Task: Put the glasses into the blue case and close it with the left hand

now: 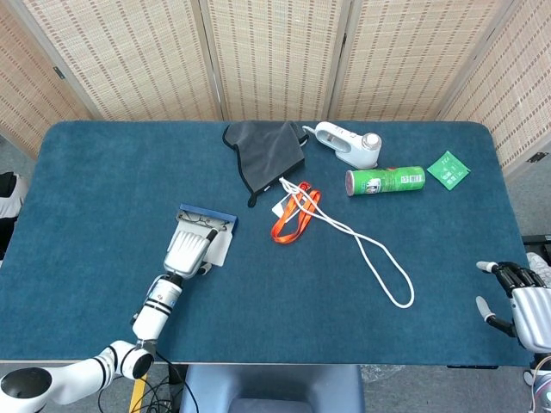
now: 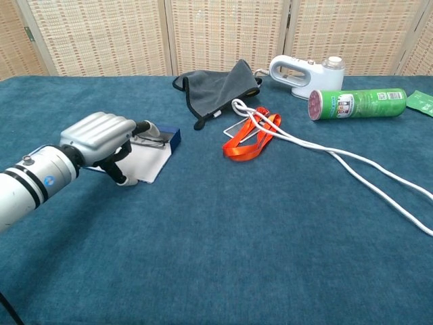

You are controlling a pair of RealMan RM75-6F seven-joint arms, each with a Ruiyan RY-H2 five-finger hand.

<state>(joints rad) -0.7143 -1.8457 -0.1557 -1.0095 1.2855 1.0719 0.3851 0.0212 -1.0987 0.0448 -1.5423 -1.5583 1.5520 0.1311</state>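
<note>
The blue case (image 1: pixel 209 215) lies open on the left of the blue table, its white-lined lid (image 1: pixel 223 250) folded out toward me. The glasses (image 1: pixel 205 223) rest inside the case, and the chest view shows them (image 2: pixel 151 141) in front of its blue wall (image 2: pixel 172 137). My left hand (image 1: pixel 188 249) hangs over the lid, fingers bent downward and apart, covering most of it. In the chest view my left hand (image 2: pixel 101 135) has a finger reaching toward the glasses and its thumb at the lid's near edge; it grips nothing that I can see. My right hand (image 1: pixel 516 303) rests open at the table's right front corner.
A grey cloth (image 1: pixel 269 151), a white handheld device (image 1: pixel 349 144), a green can (image 1: pixel 385 181) lying on its side and a green packet (image 1: pixel 448 169) sit along the back. An orange lanyard (image 1: pixel 288 219) and a long white cord (image 1: pixel 370 249) cross the middle.
</note>
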